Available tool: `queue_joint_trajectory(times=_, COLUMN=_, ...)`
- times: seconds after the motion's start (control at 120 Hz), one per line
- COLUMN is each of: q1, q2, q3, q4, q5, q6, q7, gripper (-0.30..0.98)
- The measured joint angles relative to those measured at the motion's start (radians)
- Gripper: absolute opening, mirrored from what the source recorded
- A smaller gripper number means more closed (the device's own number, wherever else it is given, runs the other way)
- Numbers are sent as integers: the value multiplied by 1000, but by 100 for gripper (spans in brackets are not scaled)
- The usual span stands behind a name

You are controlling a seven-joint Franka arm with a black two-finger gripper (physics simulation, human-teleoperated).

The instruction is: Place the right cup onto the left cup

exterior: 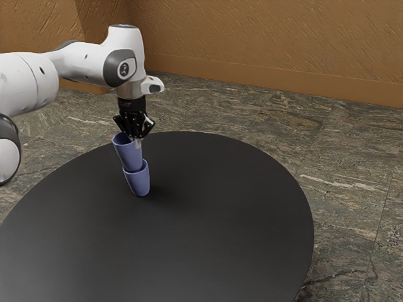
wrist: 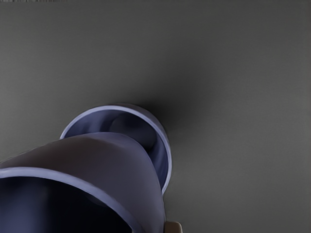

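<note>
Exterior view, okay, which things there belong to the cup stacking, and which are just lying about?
Part of the job:
- upper cup, tilted, its base at the lower cup's mouth
- lower cup, standing on the table
- gripper, at the upper cup's rim

Just surroundings:
- round black table, merely the support
- stone floor
- orange-brown wall

**Looks like a room in a home**

Rough-textured, orange-brown walls with a matching baseboard meet a floor of veined stone tiles. A round black counter stands there like dining furniture. Which room it is, I cannot tell.
</note>
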Motion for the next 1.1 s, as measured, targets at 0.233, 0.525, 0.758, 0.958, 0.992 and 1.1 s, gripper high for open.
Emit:
queue_joint_trajectory(times=0.233, q1=1, q2=13, q3=-1, q4=0, q5=-1, q6=7, q7=1, gripper=-10)
queue_joint_trajectory(times=0.525, q1=0, q2=23, q3=0, q4=-1, q5=0, q6=19, q7=4, gripper=4)
queue_joint_trajectory(times=0.758, q1=-2, q2=5, q3=-3, q4=-2, q5=-1, q6=32, q7=6, gripper=25)
queue_joint_trajectory(times=0.958, q1=-4, q2=-70, q3=-11, q4=-24, q5=-1, q6=29, q7=8, gripper=33)
queue_joint_trajectory(times=0.992, q1=-5, q2=-83, q3=-13, q4=-31, q5=-1, q6=28, q7=8, gripper=34)
queue_joint_trajectory(times=1.1, q1=-10, q2=-125, q3=-18, q4=-53, q5=-2, q6=23, q7=9, gripper=36)
